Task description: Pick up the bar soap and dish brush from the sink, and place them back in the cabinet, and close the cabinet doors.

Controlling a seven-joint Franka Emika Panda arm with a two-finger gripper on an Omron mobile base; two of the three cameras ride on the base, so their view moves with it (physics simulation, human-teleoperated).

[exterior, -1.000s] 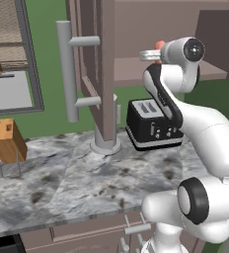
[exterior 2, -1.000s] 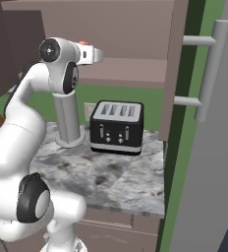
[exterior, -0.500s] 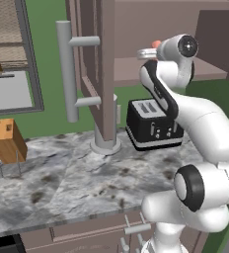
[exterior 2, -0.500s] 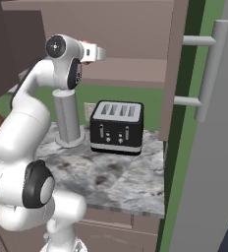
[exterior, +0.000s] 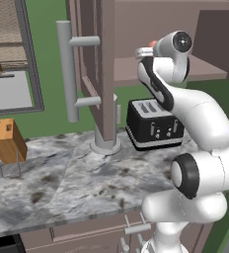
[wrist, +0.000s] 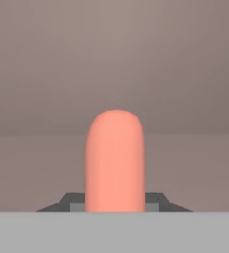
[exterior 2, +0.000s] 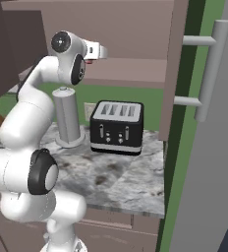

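In the hand view the salmon-pink bar soap (wrist: 115, 160) stands upright between my gripper's (wrist: 114, 201) dark fingertips, and the gripper is shut on it. Behind it lies the mauve-brown inside of the cabinet (wrist: 111, 59). From the left base view the gripper (exterior: 142, 51) is raised level with the cabinet's inner shelf (exterior: 129, 74), a sliver of soap (exterior: 152, 44) showing at the hand. The right base view puts the gripper (exterior 2: 104, 51) just above that shelf (exterior 2: 130, 76). Both cabinet doors (exterior: 102, 74) (exterior 2: 177, 69) hang open, their long grey handles (exterior: 66, 69) (exterior 2: 210, 74) facing out. The dish brush and the sink are out of view.
A black toaster (exterior: 153, 126) (exterior 2: 117, 128) sits on the marbled counter (exterior: 62, 183) under the cabinet. Beside it stands a grey cylinder (exterior 2: 69, 118), partly behind the left door. A wooden knife block (exterior: 8, 141) is at the counter's far left.
The arm has lifted slightly and carried the soap closer to the cabinet shelf. The grip on the soap is unchanged.
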